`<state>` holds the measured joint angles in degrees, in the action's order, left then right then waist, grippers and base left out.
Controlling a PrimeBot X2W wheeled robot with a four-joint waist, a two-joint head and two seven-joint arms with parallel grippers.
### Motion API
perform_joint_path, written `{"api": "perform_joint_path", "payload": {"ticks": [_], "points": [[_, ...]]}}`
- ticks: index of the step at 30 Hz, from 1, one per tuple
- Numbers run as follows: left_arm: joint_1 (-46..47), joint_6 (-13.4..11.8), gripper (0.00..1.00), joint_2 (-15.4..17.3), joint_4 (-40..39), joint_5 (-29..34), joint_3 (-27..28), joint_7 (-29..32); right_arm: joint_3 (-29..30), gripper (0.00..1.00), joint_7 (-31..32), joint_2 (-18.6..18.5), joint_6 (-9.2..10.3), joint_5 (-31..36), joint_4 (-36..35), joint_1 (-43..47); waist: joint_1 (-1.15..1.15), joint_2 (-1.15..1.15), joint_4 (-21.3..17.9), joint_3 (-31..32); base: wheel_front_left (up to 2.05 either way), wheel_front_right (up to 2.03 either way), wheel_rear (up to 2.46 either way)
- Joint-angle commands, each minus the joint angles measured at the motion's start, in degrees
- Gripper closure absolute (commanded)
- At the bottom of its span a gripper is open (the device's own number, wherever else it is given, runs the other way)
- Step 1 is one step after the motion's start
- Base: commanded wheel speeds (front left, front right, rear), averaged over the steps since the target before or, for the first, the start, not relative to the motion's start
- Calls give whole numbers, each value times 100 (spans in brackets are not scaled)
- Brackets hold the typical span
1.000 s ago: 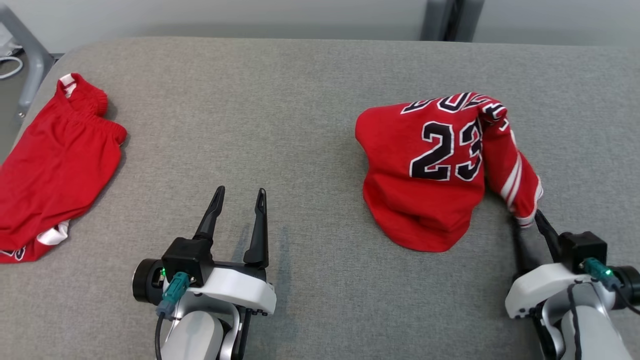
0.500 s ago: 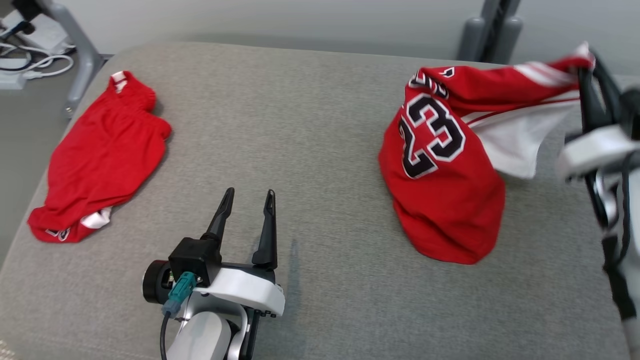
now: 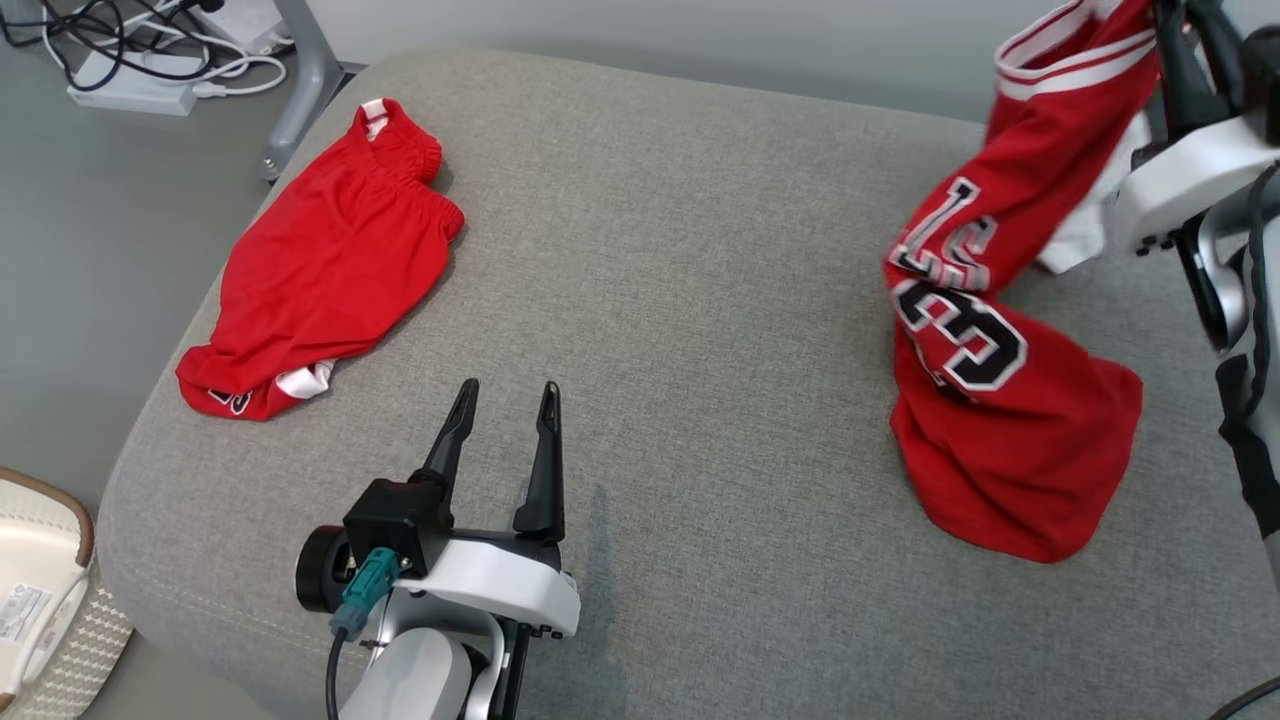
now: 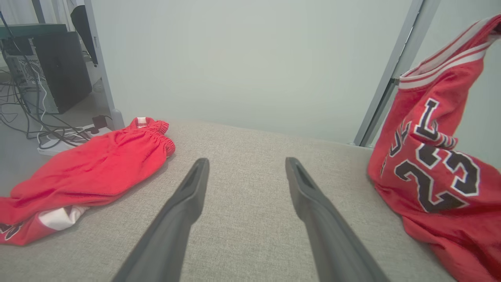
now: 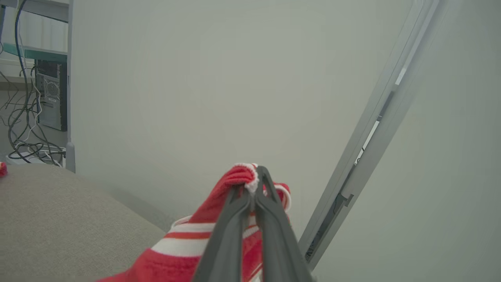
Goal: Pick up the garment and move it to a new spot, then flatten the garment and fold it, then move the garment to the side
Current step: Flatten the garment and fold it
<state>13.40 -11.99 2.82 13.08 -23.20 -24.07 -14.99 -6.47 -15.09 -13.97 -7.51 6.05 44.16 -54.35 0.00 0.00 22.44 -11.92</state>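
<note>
Grey cushion (image 3: 700, 300) | right gripper (image 5: 254, 178) clamped on jersey (image 3: 1010, 440) trim | left gripper (image 3: 508, 390) wide, empty | lift until jersey hangs clear

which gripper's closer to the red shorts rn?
Left. The left gripper, open, is below-right of the red shorts in the head view, apart; the right gripper is far across, shut on the jersey.

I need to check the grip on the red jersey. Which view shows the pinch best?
The right wrist view: the right gripper has its fingers shut on the red jersey's striped trim. The head view shows the jersey hanging, its bottom on the grey cushion. The left wrist view shows its number side.
</note>
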Motion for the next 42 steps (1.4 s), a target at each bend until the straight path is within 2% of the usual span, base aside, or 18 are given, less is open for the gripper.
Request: {"api": "perform_joint_path", "payload": {"ticks": [1,2,3,6,11,20,28,34,37,42], "points": [[4,-25,0,14,-23,-13,21,-25,-25,79,-12,-26,4,-82,127,65,0,0,-2,-21,0,0,0],[-6,-39,0,16,-25,-4,38,-25,-47,37,-10,-17,4,-121,278,101,0,0,-24,-29,0,0,0],[-15,-33,0,17,-15,11,44,-25,-53,0,-11,-8,4,-169,414,129,0,0,-52,-31,0,0,0],[-14,-4,0,16,10,47,49,-25,-255,0,-11,65,4,-339,675,252,0,0,-177,3,0,0,0],[-1,24,0,14,24,129,119,-25,-230,0,-11,139,4,-767,526,766,0,0,-537,115,0,0,0],[-120,94,0,21,105,245,300,-25,46,0,-12,282,4,-1344,-564,2284,0,0,-1212,490,0,0,0],[-245,160,0,19,125,311,386,-25,321,0,-11,713,3,-1509,-1540,3455,0,0,-1617,700,0,0,0],[-139,185,0,21,121,317,246,-25,392,0,-11,887,4,-1521,-1789,3864,0,0,-1586,658,0,0,0],[-103,163,0,21,134,301,206,-25,451,0,-11,939,3,-1545,-1598,3821,0,0,-1469,624,0,0,0],[-61,143,0,19,147,308,132,-25,318,0,162,936,4,-1951,-1113,3619,0,0,-1218,547,0,0,0]]}}
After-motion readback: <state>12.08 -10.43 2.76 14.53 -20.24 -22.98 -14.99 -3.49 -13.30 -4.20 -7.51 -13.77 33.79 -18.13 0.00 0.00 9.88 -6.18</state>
